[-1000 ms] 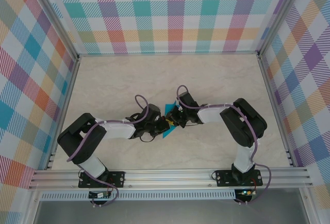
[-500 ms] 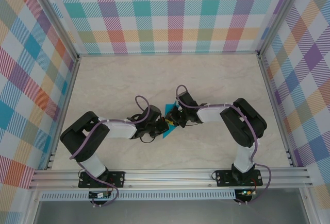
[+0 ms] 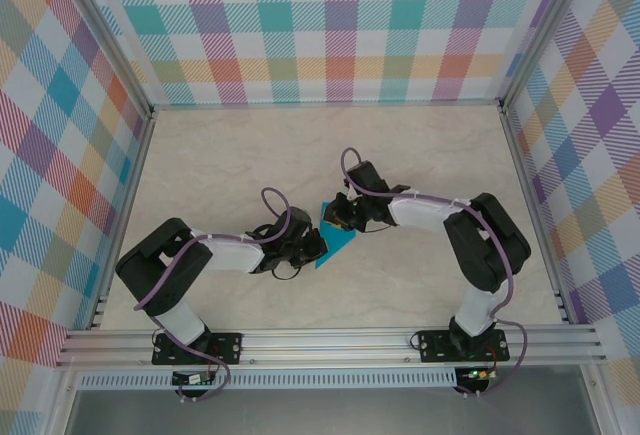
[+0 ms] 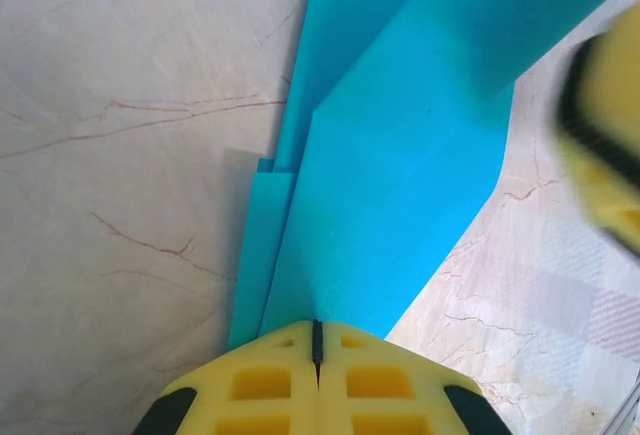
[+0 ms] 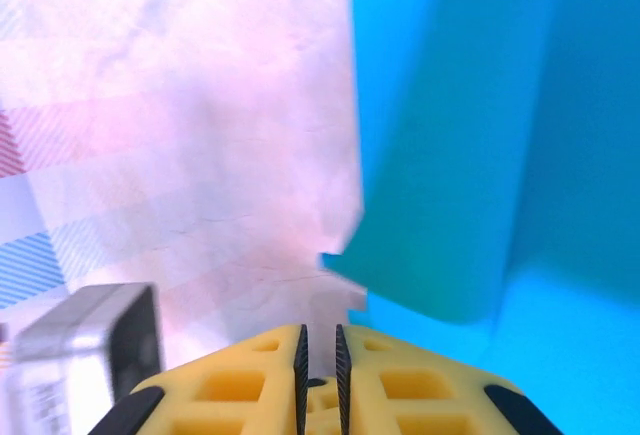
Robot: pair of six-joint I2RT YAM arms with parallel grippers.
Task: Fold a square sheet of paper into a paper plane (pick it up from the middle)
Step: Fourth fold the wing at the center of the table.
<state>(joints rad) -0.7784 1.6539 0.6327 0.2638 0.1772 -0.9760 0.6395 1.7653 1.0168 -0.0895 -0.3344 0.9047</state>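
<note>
We see the left gripper (image 4: 317, 340) clamped on the folded teal-blue paper sheet (image 4: 400, 185); the right gripper (image 5: 318, 347) sits nearly closed, apparently empty, beside its edge.

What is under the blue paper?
The blue paper lies on the marble-look table. Its own folded layers overlap, so anything beneath them is covered.

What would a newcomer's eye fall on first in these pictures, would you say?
Most likely the bright teal paper, partly folded into layered creases, lying mid-table between the two arms against pale marbled table. Next, the left gripper, its yellow fingers closed together at the paper's near edge in its wrist view. Around it all, the loud multicoloured plaid walls stand out.
</note>
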